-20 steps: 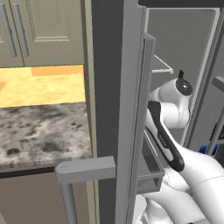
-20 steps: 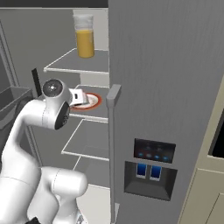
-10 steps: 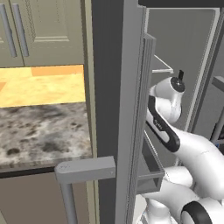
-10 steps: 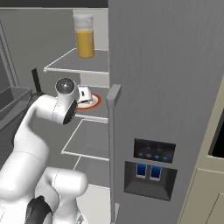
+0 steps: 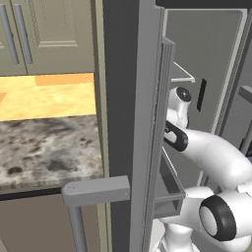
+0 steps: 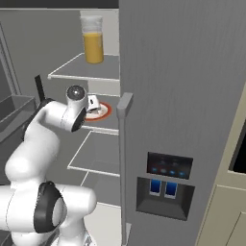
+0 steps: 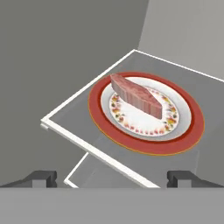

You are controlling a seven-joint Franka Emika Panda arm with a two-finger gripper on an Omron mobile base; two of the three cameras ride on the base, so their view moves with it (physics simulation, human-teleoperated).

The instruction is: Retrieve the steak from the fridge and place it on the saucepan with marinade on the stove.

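Observation:
The steak (image 7: 135, 96), a pinkish-red slab, lies on a round white plate with a red rim (image 7: 192, 131) on a grey shelf (image 7: 70, 116) inside the fridge (image 6: 182, 96). In the hand view my gripper (image 7: 113, 178) is open, its two dark fingertips (image 7: 43, 177) wide apart with nothing between them, short of the plate and above the shelf's front edge. From the right base view, my gripper (image 6: 92, 103) hovers at the near side of that plate (image 6: 103, 113) on the middle shelf. The saucepan, marinade and stove are out of view.
A tall glass jug of orange juice (image 6: 92, 38) stands on the top shelf above the plate. The fridge's right door with its dispenser panel (image 6: 166, 180) is shut. The open left door (image 5: 142, 123) and its bar handle (image 5: 96, 189) stand beside the arm, next to a granite counter (image 5: 44, 147).
The arm has stretched further into the fridge, carrying the hand forward to the plate on the middle shelf. The gripper stays open; steak and plate have not moved.

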